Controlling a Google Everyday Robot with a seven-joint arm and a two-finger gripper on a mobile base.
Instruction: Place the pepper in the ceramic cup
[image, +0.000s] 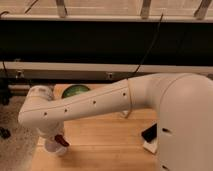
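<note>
The pepper (61, 140) is a small dark-red piece at the table's near left, right at the rim of the small white ceramic cup (53, 147). My gripper (50, 136) hangs down from the wrist at the end of the white arm (95, 102), directly over the cup and touching the pepper's left side. The arm hides most of the gripper. I cannot tell whether the pepper rests in the cup or is held above it.
A large green rounded object (76, 90) sits at the back of the wooden table (105, 142), partly behind the arm. A black and white object (149, 136) lies at the right by my body. A black cable (146, 52) hangs behind. Speckled floor (12, 115) lies left.
</note>
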